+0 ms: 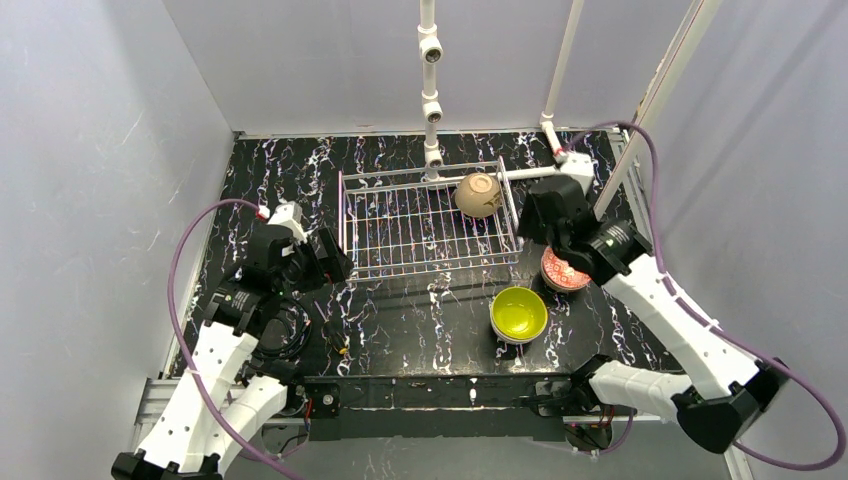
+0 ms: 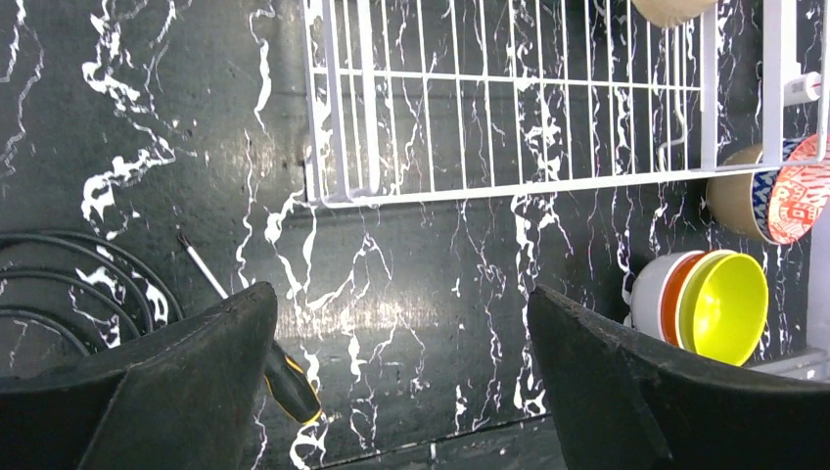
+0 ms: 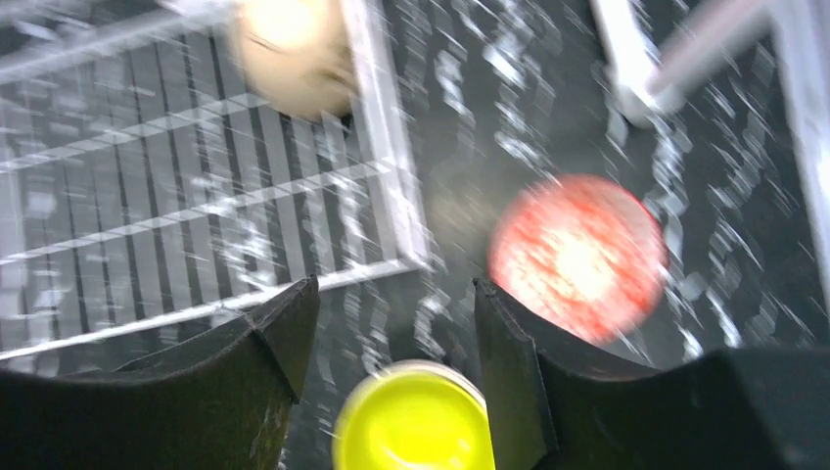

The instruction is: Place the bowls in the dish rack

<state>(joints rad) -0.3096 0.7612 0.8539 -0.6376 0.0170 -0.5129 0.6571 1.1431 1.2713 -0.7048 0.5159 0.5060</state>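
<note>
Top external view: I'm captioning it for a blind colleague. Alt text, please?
A white wire dish rack holds one tan bowl in its far right corner. On the black marbled table, a yellow-green bowl and a red-patterned bowl wait near the right gripper.

In the right wrist view, blur smears what seems a red-patterned bowl [image 3: 577,257] into a blot; the tan bowl [image 2: 670,10] is cropped at top.
</note>
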